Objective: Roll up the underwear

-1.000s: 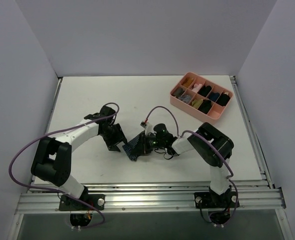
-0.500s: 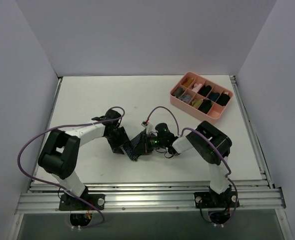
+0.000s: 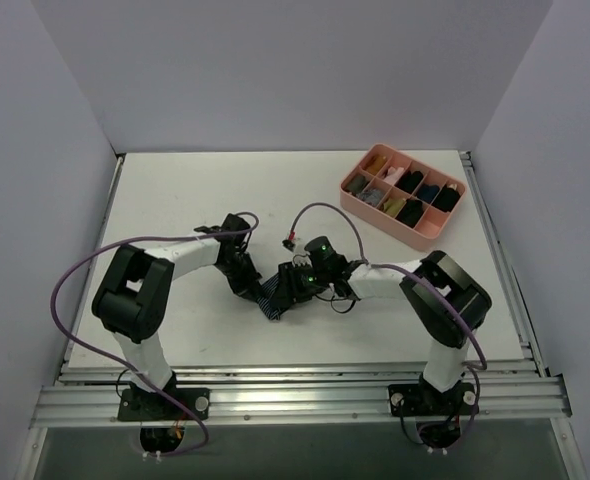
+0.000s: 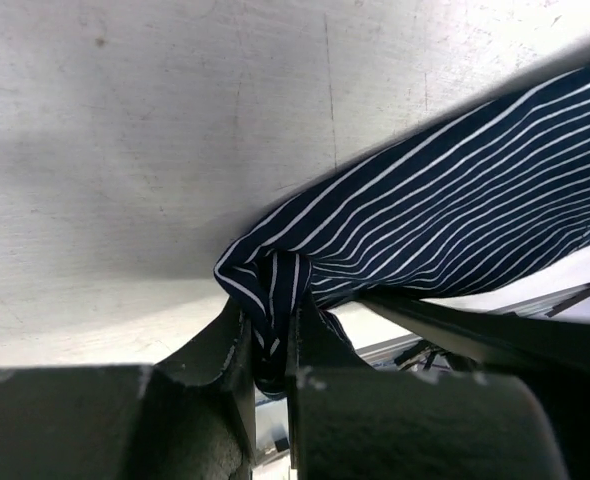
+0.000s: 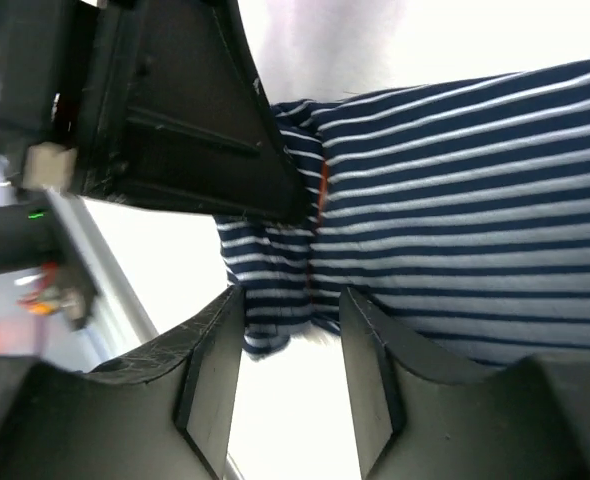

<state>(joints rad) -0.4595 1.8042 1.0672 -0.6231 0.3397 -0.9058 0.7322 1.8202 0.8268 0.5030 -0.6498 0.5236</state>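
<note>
Table [image 3: 175, 200], near-centre: underwear [image 3: 272, 296], navy pinstriped, bunched on the surface between both arms — left gripper [image 4: 272, 350] clamped tight on a fold at one end, right gripper [image 5: 290, 305] with fingers apart astride the opposite edge; far right, pink divided tray [image 3: 390, 224] of small bundles.

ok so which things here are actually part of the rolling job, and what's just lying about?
In the job:
underwear
left end effector, pinching a bunched fold of it
right end effector, at the cloth from the other side

Lying about:
pink tray, far right of the table
rolled bundles in its compartments
</note>
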